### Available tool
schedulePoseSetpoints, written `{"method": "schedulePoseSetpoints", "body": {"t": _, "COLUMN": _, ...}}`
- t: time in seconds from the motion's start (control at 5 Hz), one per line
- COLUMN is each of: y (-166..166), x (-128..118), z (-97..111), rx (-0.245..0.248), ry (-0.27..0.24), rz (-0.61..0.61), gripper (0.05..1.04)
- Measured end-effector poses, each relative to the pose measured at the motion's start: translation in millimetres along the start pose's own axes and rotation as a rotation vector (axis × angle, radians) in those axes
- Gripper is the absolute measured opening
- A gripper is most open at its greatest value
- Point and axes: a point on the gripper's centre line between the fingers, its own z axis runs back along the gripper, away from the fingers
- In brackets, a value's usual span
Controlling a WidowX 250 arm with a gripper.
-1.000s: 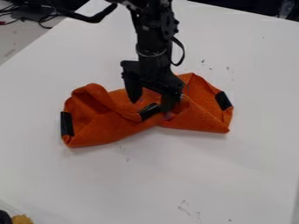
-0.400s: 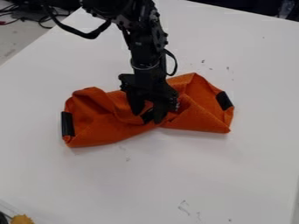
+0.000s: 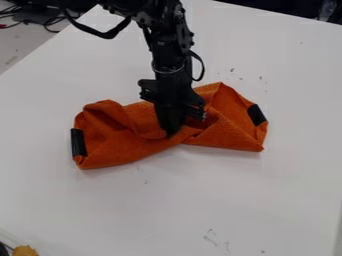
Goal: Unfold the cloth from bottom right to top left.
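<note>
ok so the orange cloth [image 3: 120, 147] is lying folded up near the middle of the white table [image 3: 254, 200], kinda bow-tie shaped w/ a pinched-in waist. Black gripper [image 3: 171, 132] is right down on that waist, fingers together, but can't tell if any fabric's caught btwn them tbh. There's a black strip [image 3: 78, 142] on the cloth's end at pic left & another black strip [image 3: 256, 115] at pic right. Small yellow thing [image 3: 25, 250] in the bottom left corner, cables [image 3: 52, 21] up top left, fwiw.
</note>
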Motion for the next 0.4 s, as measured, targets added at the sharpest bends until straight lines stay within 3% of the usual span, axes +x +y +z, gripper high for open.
{"method": "schedulePoseSetpoints", "body": {"t": 0.2, "y": 0.0, "x": 0.2, "z": 0.5, "rx": 0.003, "ry": -0.001, "rz": 0.007, "gripper": 0.071}}
{"method": "schedulePoseSetpoints", "body": {"t": 0.4, "y": -1.6, "x": -3.3, "z": 4.8, "rx": 0.030, "ry": 0.023, "rz": 0.008, "gripper": 0.065}}
